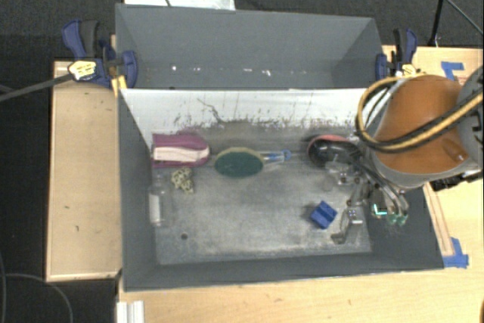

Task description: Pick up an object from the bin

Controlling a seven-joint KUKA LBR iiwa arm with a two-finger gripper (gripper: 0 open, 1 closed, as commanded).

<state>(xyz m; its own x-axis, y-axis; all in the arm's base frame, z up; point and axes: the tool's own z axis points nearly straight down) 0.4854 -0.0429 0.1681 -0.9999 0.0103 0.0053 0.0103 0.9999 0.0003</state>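
blue block (pixel 323 215), one; green brush (pixel 238 163), one; purple cloth (pixel 180 149), one.

Bin (pixel 242 222), grey; folded cloth (pixel 180 149), maroon and white; round brush (pixel 238 163), dark green, blue handle; small block (pixel 323 215), blue; lump (pixel 181 179), speckled tan.

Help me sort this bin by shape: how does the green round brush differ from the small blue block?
The green brush is round with a thin blue handle; the blue block is angular, with no handle. The brush is larger than the block. The brush lies by the back wall, mid-bin; the block lies front right, beside the gripper. Both rest on the bin floor.
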